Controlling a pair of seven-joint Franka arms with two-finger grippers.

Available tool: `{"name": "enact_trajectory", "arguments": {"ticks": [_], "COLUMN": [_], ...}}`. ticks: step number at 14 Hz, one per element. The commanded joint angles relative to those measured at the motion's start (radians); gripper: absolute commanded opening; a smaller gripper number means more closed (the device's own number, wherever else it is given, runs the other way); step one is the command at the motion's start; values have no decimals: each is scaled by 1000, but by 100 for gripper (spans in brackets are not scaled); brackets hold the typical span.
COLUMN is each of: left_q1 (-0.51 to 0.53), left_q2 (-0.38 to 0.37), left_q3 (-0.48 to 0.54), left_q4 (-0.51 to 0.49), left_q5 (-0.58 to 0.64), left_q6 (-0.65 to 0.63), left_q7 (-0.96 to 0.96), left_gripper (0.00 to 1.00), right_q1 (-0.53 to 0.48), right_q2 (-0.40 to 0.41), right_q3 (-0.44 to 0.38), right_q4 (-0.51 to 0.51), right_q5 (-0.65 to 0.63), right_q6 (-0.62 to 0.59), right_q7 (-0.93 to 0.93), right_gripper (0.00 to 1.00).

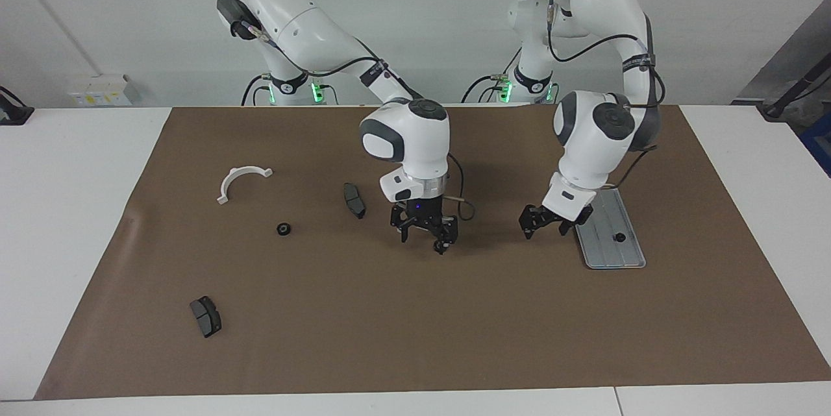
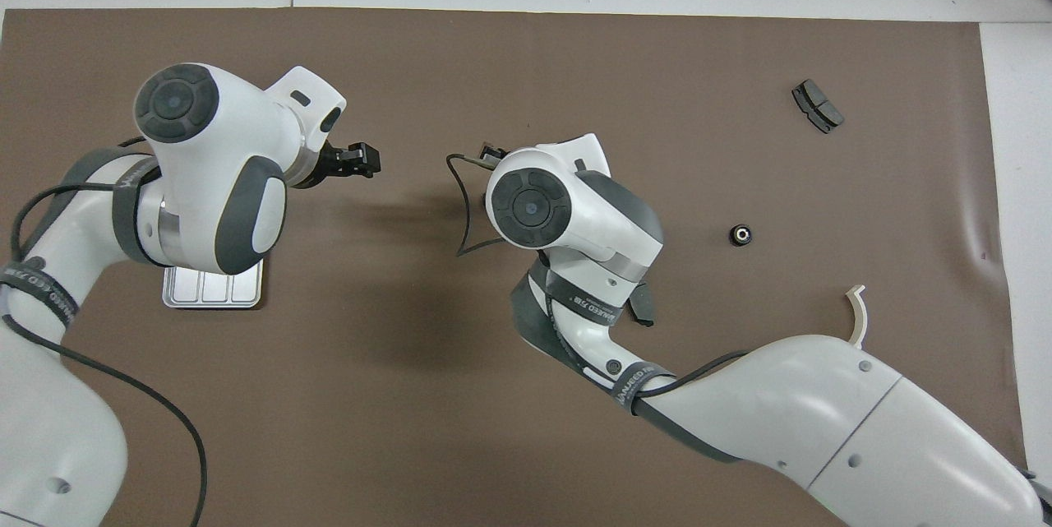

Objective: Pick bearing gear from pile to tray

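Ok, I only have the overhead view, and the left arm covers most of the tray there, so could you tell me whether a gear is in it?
Observer: Yes, one small black gear lies in the tray, in its half farther from the robots.
Operator: Thank you. The right gripper is hidden under its own wrist for me; how does it stand?
Observer: The right gripper hangs low over the brown mat with its fingers apart. I cannot tell whether anything sits at its fingertip.
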Motion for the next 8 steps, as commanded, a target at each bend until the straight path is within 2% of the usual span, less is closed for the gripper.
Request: {"name": "enact_trajectory", "arguments": {"ticks": [1, 5, 8], "left_q1": [-95, -201, -229], "left_q2": [89, 179, 196], "left_q3": [16, 22, 21], "left_q4": [111, 185, 216], "left_q5": [-11, 0, 24], "left_q6": [3, 4, 1], "left_q7": [-64, -67, -65], "left_gripper": [87, 87, 84], "right_q1": [-61, -60, -60], "right_q2": [-162, -339, -393], "right_q3": [-45, -252, -370], "right_q4": [-108, -238, -318], "right_q5": [166, 475, 605], "right_q6": [-25, -38, -67], "right_q7": [-273, -793, -1118], "right_gripper": [100, 100, 100]}}
